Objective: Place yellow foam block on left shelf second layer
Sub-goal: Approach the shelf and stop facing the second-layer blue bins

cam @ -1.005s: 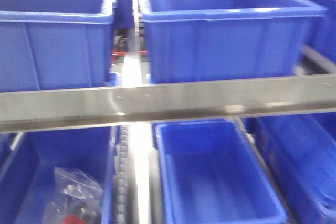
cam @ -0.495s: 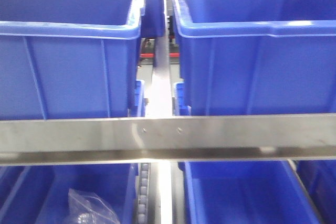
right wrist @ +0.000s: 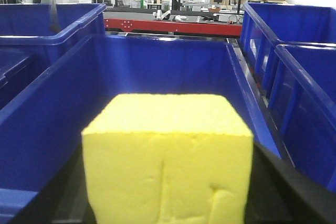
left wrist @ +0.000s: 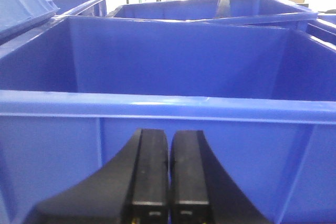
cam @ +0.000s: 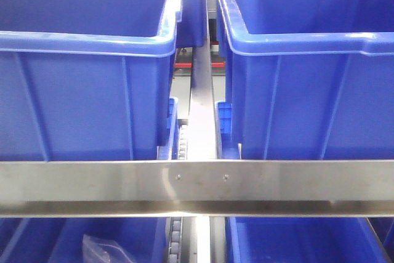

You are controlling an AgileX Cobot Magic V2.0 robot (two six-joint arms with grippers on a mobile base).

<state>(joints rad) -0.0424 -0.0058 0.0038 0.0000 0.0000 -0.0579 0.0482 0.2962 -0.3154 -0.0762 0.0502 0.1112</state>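
Block's place: the bright yellow foam cube (right wrist: 168, 161) fills the bottom middle of the right wrist view, out in front of a deep blue plastic bin (right wrist: 239, 95).
Why it is held there: I think the right gripper (right wrist: 168, 203) carries the cube up high so it can go over a bin wall and onto the shelf.
Right gripper: it has hold of the cube. Only dark bits of it show at the bottom corners, so I cannot tell how wide the jaws stand.
Left gripper: the two black fingers (left wrist: 151, 174) are pressed close together at the bottom middle of the left wrist view, with nothing between them.
Why the left one waits: I think it stays out of the way, low in front of a big blue plastic tub (left wrist: 168, 108).
Shelf: a shiny grey metal bar (cam: 197, 186) runs across the lower part of the front view, with blue tubs above and below it.
Block's look: rounded, blurry top edges, a soft grainy skin, and no clear crease on its front face.
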